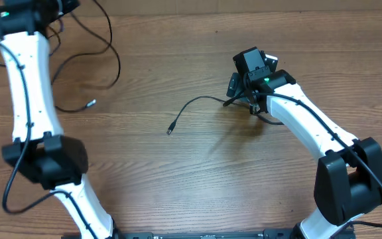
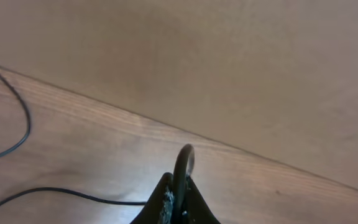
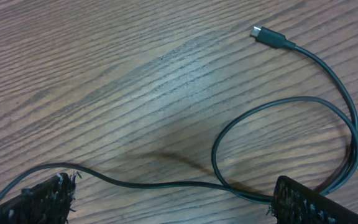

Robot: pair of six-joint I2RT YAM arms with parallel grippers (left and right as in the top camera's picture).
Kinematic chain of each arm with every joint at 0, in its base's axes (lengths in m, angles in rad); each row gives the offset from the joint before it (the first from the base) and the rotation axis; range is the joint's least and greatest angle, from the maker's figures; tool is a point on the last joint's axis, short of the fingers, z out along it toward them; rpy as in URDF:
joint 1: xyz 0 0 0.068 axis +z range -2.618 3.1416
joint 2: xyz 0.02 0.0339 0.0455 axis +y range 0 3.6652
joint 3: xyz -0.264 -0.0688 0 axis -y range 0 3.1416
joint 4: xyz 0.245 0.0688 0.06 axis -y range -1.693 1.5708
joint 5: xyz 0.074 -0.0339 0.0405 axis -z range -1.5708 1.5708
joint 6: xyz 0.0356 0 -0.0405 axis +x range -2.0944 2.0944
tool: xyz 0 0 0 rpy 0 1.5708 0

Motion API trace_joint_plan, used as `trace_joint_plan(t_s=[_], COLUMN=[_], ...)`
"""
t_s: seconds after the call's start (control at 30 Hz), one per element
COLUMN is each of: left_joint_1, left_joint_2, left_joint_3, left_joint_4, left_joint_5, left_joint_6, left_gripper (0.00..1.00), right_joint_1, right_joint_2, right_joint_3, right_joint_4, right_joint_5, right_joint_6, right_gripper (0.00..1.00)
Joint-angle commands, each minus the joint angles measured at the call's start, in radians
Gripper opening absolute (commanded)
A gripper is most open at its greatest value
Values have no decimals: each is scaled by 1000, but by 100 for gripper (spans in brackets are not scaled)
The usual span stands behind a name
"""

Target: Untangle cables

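With the left gripper (image 2: 178, 190) closed on one black cable (image 2: 183, 163) at the far left of the table (image 1: 178, 186), the wide-open right gripper (image 3: 173, 208) should, I judge, descend on the looped USB-C cable (image 3: 214, 152) lying between its fingers (image 3: 42, 199) and pinch the straight part, not the plug (image 3: 263, 35).

place: robotics lab bench | evidence: white left arm (image 1: 28, 86), right arm (image 1: 304, 119), bare wood-grain table (image 1: 178, 192)

I am finding the left gripper (image 2: 178, 193) cropped out of the overhead view at eleven o'clock. In the right wrist view, the right gripper (image 3: 173, 198) is covering the cable (image 3: 347, 124) at five o'clock.
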Motion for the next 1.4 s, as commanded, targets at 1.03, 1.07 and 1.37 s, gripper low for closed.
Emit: trace_joint_plan(t_s=[1.03,1.07,1.37], left_joint_1=[-45,-56,-84], left_joint_2=[180,171,-159], left_joint_3=[11,11,11], left_joint_4=[-781,-796,-843], left_joint_5=[-290,-291,-295], left_joint_6=[-61,-58,-19], left_gripper=[100,99,100], right_joint_1=[-1,-1,-1], right_joint_2=[7,7,7], right_joint_3=[-5,-5,-5], right_joint_4=[4,4,4], right_joint_5=[7,7,7], right_joint_6=[7,7,7], right_gripper=[100,100,100])
